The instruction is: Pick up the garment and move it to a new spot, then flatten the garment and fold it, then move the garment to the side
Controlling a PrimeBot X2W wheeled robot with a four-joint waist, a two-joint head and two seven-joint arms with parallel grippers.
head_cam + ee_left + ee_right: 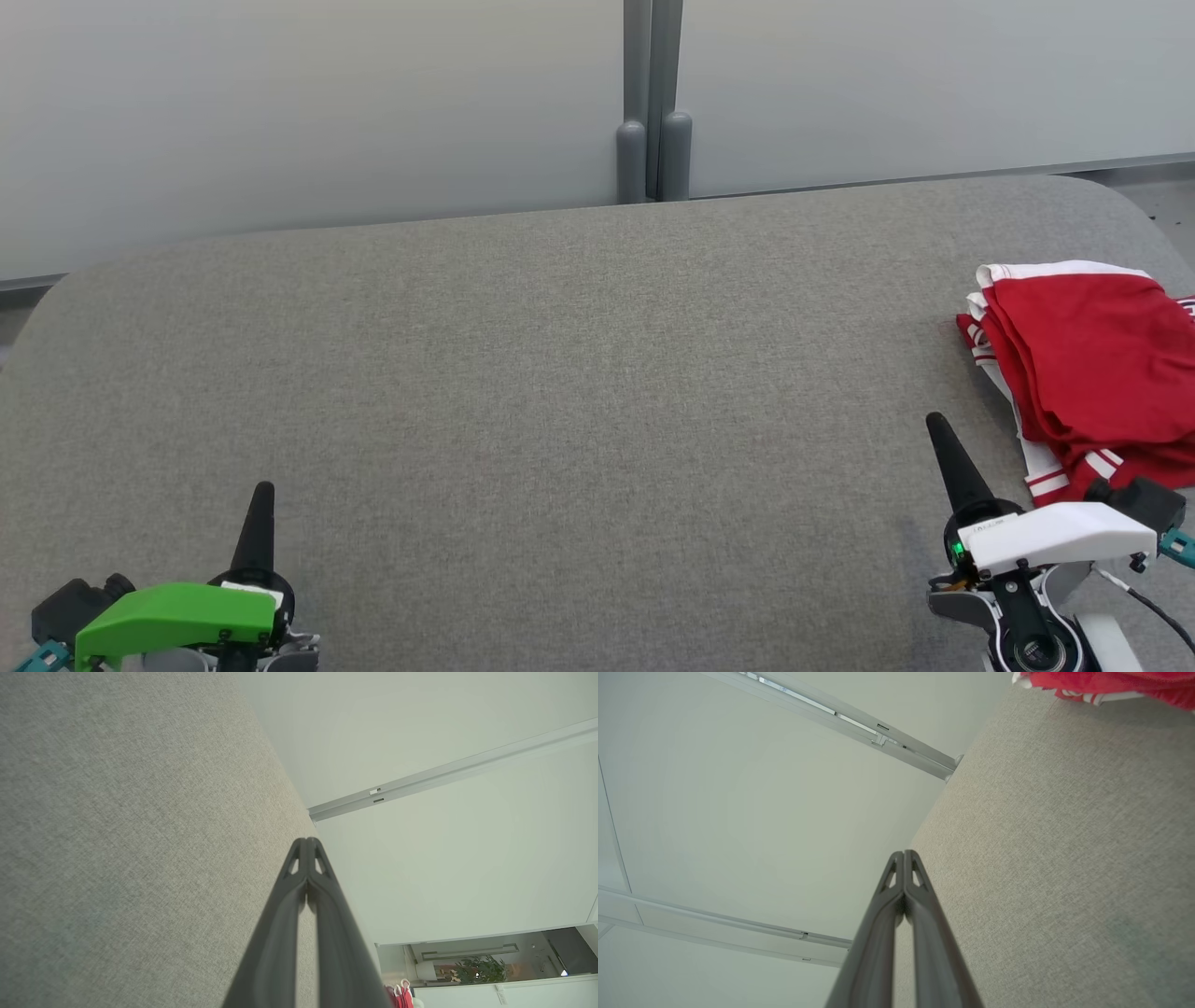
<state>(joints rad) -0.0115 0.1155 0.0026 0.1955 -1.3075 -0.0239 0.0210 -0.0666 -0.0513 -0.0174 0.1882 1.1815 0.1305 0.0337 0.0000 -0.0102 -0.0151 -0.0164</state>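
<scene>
Two grippers: the left gripper (pixel 264 487) and the right gripper (pixel 934 420), with two dark fingers (pixel 275 938) each, four in all. One grey counter (pixel 560 373) under them. One red-and-white garment (pixel 1092 364), just right of the right fingers. Two grey posts (pixel 631 159), well beyond the fingers.

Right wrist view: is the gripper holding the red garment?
No, the right gripper is shut with nothing between its fingers, and the red garment lies apart from it on the grey fabric surface.

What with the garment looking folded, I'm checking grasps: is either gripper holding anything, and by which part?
Nothing is held. The left gripper and the right gripper are both shut and empty; the red garment lies apart.
</scene>
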